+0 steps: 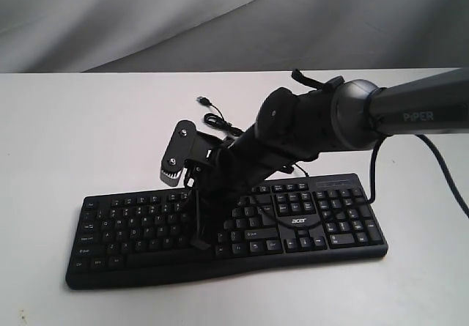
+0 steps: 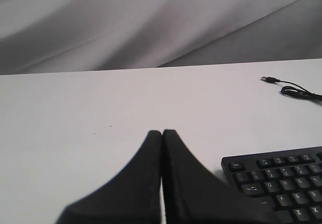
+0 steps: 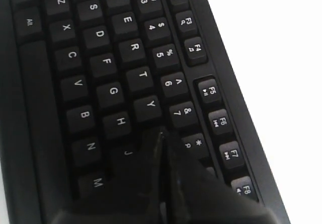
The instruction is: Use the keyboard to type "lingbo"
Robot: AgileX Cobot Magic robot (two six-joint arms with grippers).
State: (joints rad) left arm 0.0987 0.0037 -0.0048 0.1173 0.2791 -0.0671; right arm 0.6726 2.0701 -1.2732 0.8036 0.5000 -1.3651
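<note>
The black keyboard (image 1: 302, 223) lies on the white table (image 1: 66, 128), with its acer logo to the right of the middle. My right gripper (image 1: 199, 242) reaches across from the right and points down at the middle of the letter keys. In the right wrist view that gripper (image 3: 161, 133) is shut and holds nothing. Its tip sits just past the Y key (image 3: 147, 107) and above J, hiding the key beneath it. Whether it presses down, I cannot tell. My left gripper (image 2: 162, 132) is shut over bare table beside the keyboard's (image 2: 282, 183) Esc corner.
The keyboard's thin black USB cable (image 1: 220, 123) coils behind it on the table and ends in a loose plug (image 2: 269, 79). A grey cloth backdrop (image 1: 146, 18) hangs behind the table's far edge. The right arm (image 1: 410, 113) spans the space above the number pad.
</note>
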